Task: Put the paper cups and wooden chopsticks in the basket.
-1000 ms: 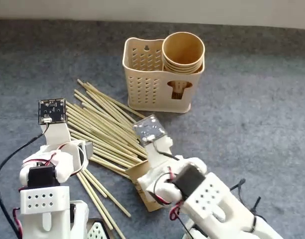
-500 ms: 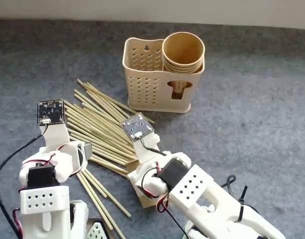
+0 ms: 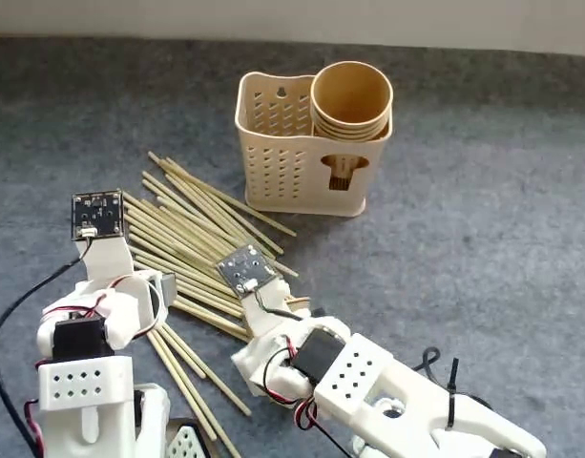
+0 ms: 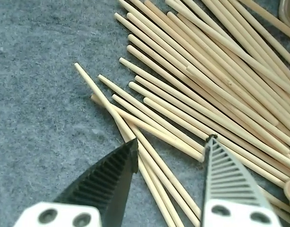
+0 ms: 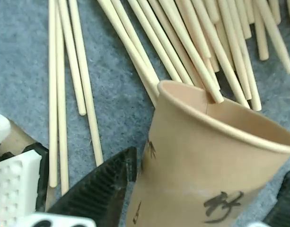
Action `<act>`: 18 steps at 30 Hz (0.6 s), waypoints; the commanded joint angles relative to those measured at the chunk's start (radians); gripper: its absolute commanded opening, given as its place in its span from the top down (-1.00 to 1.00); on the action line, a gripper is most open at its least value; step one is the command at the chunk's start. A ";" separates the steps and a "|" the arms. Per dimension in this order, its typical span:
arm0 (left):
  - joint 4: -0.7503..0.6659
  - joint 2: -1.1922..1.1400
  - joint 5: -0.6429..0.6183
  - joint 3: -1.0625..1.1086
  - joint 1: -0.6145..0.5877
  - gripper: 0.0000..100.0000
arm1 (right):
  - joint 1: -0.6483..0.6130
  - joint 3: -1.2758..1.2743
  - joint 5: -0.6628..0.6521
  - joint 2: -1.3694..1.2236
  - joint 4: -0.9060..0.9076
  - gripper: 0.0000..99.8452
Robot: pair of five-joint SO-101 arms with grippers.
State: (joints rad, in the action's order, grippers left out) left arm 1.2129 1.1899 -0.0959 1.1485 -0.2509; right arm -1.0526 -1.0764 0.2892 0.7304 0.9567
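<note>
It seems a small robotics lab or hobby workshop: two white printed arms [image 3: 82, 377] with loose cables [image 3: 4, 329] stand on a table [image 3: 521, 191] covered in grey felt, and a pale wall [image 3: 368, 17] runs along its far edge.

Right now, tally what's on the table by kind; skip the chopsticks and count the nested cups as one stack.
Basket: 1
Cup stack in the basket: 1
Loose paper cup: 1
Robot arms: 2
Total: 5

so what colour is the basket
Cream basket, perforated with rows of small holes; the high view shows it best.
</note>
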 commanded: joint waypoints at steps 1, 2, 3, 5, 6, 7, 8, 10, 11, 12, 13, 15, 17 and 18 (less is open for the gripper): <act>-0.017 0.012 -0.012 -0.004 -0.012 0.54 | -0.005 -0.019 0.009 -0.002 -0.038 0.13; -0.017 0.012 -0.012 -0.004 -0.012 0.54 | -0.001 -0.024 0.009 -0.002 -0.038 0.13; -0.017 0.012 -0.012 -0.004 -0.012 0.54 | 0.007 -0.025 0.009 -0.002 -0.038 0.13; -0.017 0.012 -0.012 -0.004 -0.012 0.54 | 0.019 -0.030 0.011 -0.002 -0.038 0.13; -0.017 0.012 -0.012 -0.004 -0.012 0.54 | 0.022 -0.031 0.012 -0.002 -0.038 0.13; -0.017 0.012 -0.012 -0.002 -0.012 0.54 | 0.025 -0.031 0.012 -0.002 -0.035 0.13; -0.017 0.012 -0.012 -0.002 -0.012 0.54 | 0.025 -0.031 0.014 -0.002 -0.033 0.13; -0.017 0.012 -0.012 -0.001 -0.012 0.54 | 0.025 -0.031 0.014 -0.001 -0.031 0.13; -0.017 0.012 -0.012 0.005 -0.012 0.54 | 0.024 -0.031 0.014 -0.001 -0.030 0.13; -0.020 0.012 -0.012 0.008 -0.012 0.54 | 0.024 -0.031 0.014 -0.001 -0.022 0.15; -0.028 0.012 -0.012 0.012 -0.012 0.54 | 0.024 -0.028 0.014 0.002 -0.016 0.18; -0.035 0.012 -0.012 0.013 -0.012 0.54 | 0.024 -0.027 0.014 0.010 -0.016 0.27; -0.035 0.012 -0.012 0.013 -0.012 0.54 | 0.024 -0.027 0.014 0.010 -0.018 0.32; -0.035 0.012 -0.012 0.013 -0.012 0.54 | 0.024 -0.025 0.014 0.010 -0.015 0.32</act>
State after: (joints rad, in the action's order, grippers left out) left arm 1.1945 1.1899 -0.0959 1.1653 -0.2509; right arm -1.0418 -1.1147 0.2938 0.7304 0.9383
